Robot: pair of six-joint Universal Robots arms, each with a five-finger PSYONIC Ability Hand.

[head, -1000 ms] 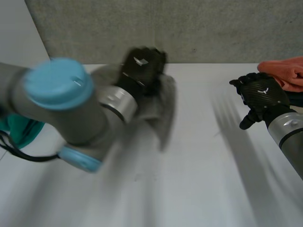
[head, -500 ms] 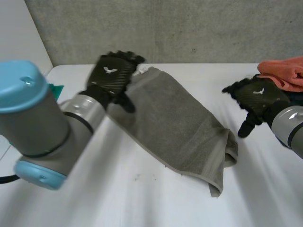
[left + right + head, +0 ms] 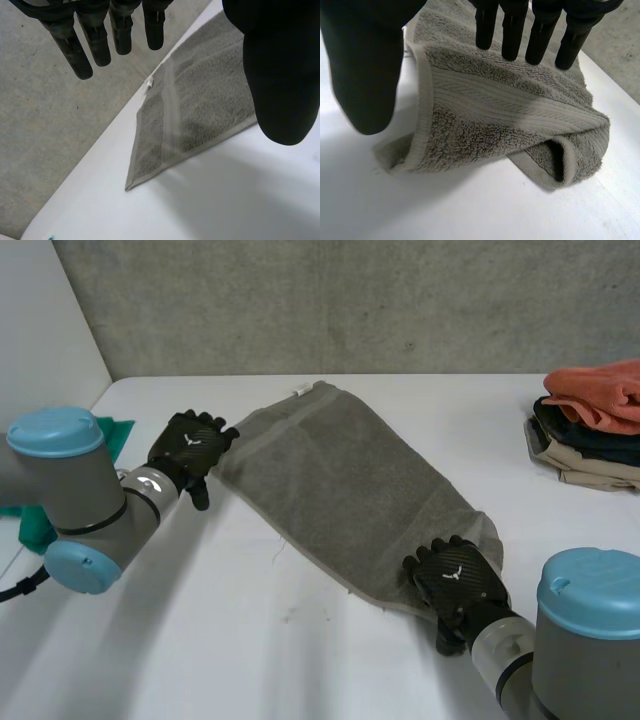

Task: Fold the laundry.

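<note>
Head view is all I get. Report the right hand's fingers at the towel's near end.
Observer: The right hand is open: straight fingers over the towel, thumb apart, pinching nothing.
Operator: Describe that end.
Observer: One corner is folded onto itself, leaving an open loop.
Operator: Now the left hand.
Observer: The left hand is open too, holding nothing; the towel's corner there lies flat on the table.
</note>
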